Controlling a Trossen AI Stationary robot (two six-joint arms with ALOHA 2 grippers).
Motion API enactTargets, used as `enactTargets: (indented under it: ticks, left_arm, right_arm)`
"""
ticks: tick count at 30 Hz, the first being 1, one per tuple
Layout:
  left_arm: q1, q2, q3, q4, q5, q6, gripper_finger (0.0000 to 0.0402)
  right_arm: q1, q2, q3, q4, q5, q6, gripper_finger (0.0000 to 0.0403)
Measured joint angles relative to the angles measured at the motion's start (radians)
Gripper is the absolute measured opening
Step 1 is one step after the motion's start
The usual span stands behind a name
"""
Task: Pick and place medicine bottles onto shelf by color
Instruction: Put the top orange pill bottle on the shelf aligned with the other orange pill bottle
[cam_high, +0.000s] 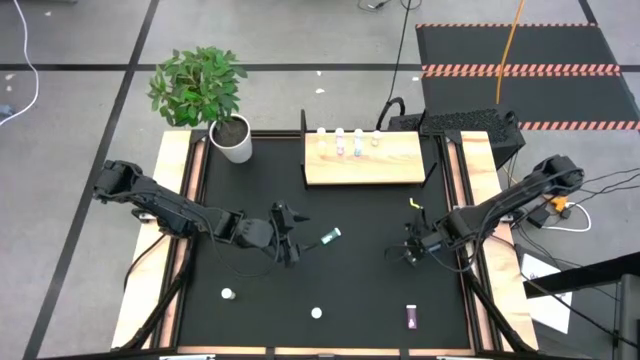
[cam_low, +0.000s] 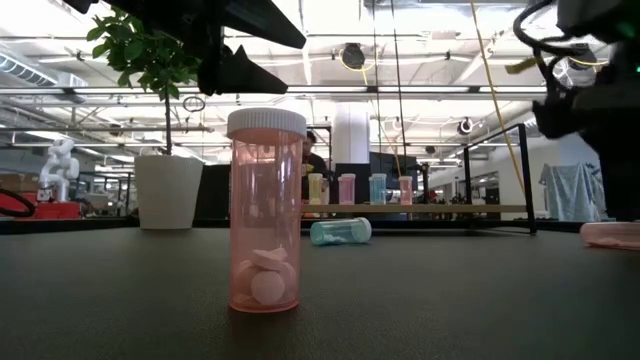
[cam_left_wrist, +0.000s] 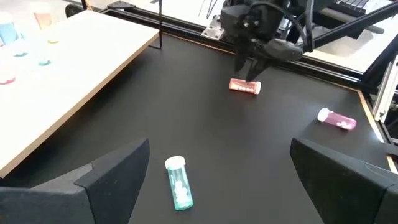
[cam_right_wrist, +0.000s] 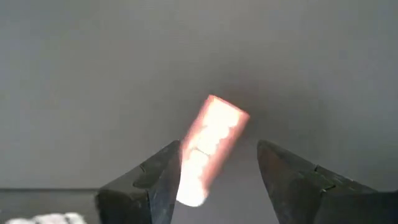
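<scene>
Your right gripper (cam_right_wrist: 214, 171) hangs part-open over a lying pink bottle (cam_left_wrist: 244, 86), near the table's 3 o'clock edge. Left gripper (cam_left_wrist: 217, 180) gapes wide beside the lying teal bottle (cam_high: 331, 237), center. Shelf (cam_high: 363, 158) sits at 12 o'clock.

Blurred pink bottle (cam_right_wrist: 208, 146) between right claw (cam_right_wrist: 217, 180) fingers

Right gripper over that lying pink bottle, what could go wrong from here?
1. The pink bottle lies on its side, skewed between the open fingers of the right gripper; closing may roll or push it away rather than pinch it.
2. The teal bottle also lies flat in front of the open left gripper, so it could roll on contact too.
</scene>
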Motion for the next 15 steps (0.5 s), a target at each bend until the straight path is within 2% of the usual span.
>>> enactTargets:
  ticks: [5,10,15]
  left_arm:
    - [0.000,0.000,0.000,-0.011,0.000,0.022,0.0390]
    - [0.000,0.000,0.000,-0.030,0.000,0.033,0.0390]
    - [0.011,0.000,0.000,-0.029,-0.004,0.032,0.0390]
  right_arm:
    - [0.000,0.000,-0.073,0.150,-0.005,0.066,0.0203]
    - [0.001,0.000,-0.090,0.137,-0.063,0.114,0.0199]
    - [0.030,-0.001,-0.091,0.094,-0.082,0.103,0.0160]
